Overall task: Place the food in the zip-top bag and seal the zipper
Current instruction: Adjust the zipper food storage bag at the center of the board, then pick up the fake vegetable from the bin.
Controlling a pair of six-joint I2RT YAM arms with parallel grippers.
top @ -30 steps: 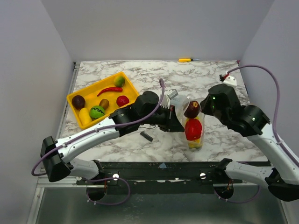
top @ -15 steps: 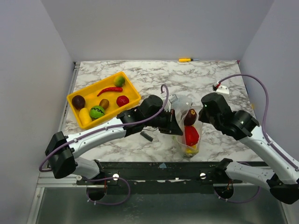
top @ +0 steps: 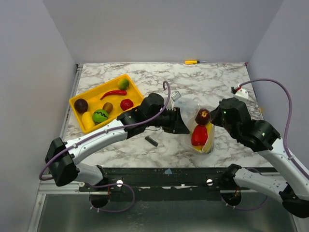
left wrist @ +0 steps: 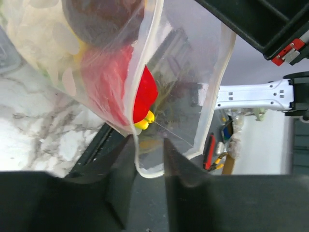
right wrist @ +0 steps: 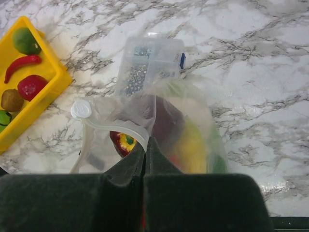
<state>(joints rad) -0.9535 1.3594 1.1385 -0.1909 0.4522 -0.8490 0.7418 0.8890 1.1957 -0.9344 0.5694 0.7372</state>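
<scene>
The filling step looks to be in hand, not sealing. The zip-top bag (top: 198, 126) hangs at the near middle of the table between the 2 arms, mouth upward. Its zipper (right wrist: 116, 126) curls open in a loose white arc instead of lying pressed flat.

The right gripper (right wrist: 145, 145) is closed tight on the rim and carries the pouch. The left gripper (left wrist: 148, 145) has its jaws partly apart, with the bag's lower edge slack between them and nothing gripped.

The film is thin, clear and crumpled, bulging round its load. A dark purple piece (top: 202, 116) sits at the mouth, with a red piece (top: 199, 137) beneath it and a yellow piece (top: 209, 139) low on the right.

I count 7 pieces in the yellow tray (top: 73, 102) at the far left.

Next, I judge, the left arm should back off without dragging the film and fetch from the tray. The top piece may need pushing down before the strip can close.
</scene>
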